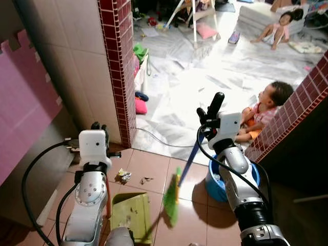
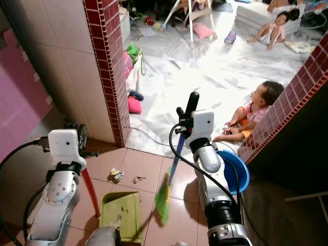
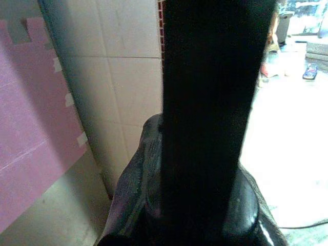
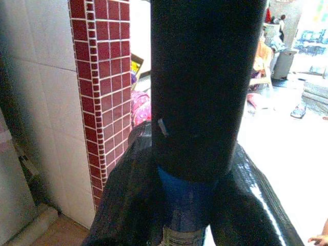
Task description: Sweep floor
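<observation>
Right wrist view shows the right gripper (image 1: 211, 110) clamped on the blue broom handle (image 1: 190, 159), arm raised; green bristles (image 1: 171, 199) near the dustpan (image 2: 121, 215). Left gripper (image 2: 76, 128) probably pinches the dustpan's red handle (image 2: 91, 192).

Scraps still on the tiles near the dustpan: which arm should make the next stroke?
Right. The right gripper holds the broom, whose green bristles sit beside the scraps. The left gripper holds the dustpan by its red handle, so it is probably best kept steady.

On the terracotta tile floor (image 1: 148, 166) lie crumpled litter (image 1: 122, 176), a green dustpan (image 1: 130, 210) and a blue bucket (image 1: 218, 185).
</observation>
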Tool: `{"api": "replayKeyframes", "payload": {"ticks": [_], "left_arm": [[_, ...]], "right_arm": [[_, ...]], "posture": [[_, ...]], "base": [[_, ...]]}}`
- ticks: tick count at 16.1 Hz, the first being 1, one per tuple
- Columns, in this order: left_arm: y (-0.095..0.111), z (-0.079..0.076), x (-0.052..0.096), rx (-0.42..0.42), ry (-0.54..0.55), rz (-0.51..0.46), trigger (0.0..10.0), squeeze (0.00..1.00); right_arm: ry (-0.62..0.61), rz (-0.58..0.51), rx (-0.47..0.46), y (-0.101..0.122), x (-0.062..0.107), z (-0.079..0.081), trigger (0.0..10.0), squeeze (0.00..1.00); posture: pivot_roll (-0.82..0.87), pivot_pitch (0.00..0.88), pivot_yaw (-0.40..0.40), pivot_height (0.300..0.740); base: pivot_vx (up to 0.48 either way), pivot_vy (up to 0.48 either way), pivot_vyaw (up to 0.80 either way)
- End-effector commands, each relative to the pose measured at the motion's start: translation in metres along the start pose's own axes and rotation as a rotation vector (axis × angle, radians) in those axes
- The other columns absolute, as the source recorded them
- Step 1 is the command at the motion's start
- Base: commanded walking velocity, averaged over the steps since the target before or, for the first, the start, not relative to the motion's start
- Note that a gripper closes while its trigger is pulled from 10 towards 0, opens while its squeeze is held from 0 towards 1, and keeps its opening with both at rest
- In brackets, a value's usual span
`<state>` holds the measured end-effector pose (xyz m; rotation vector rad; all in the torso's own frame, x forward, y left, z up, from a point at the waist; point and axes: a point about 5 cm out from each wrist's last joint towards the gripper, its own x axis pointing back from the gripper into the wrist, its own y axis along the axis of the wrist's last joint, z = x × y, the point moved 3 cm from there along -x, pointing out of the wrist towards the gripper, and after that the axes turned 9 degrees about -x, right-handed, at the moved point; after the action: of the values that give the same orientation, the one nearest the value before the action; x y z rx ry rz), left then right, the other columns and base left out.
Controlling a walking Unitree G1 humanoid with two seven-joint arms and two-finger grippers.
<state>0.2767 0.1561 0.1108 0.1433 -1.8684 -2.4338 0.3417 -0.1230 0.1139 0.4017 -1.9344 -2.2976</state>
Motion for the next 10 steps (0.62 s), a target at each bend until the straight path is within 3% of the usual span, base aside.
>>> {"api": "replayKeyframes", "payload": {"ticks": [1,3,7,10], "left_arm": [[0.004,-0.002,0.001,0.044,-0.004,0.014,10.0,0.00],[0.007,-0.001,-0.001,0.050,0.010,0.014,10.0,0.00],[0.013,-0.004,-0.007,0.057,0.012,-0.001,10.0,0.00],[0.014,-0.005,-0.006,0.052,0.001,0.005,10.0,0.00]], "right_arm": [[0.042,-0.032,0.017,0.011,-0.003,0.006,10.0,0.00],[0.066,-0.030,0.021,0.012,-0.005,0.007,10.0,0.00],[0.083,-0.051,0.029,0.020,-0.016,0.009,10.0,0.00],[0.093,-0.048,0.031,0.020,-0.017,0.011,10.0,0.00]], "posture": [[0.09,0.000,-0.078,0.740],[0.10,0.000,-0.083,0.740],[0.11,0.000,-0.085,0.740],[0.11,0.000,-0.087,0.740]], "base": [[0.319,0.000,0.00],[0.332,0.000,0.00],[0.361,0.000,0.76],[0.314,0.265,0.28]]}}
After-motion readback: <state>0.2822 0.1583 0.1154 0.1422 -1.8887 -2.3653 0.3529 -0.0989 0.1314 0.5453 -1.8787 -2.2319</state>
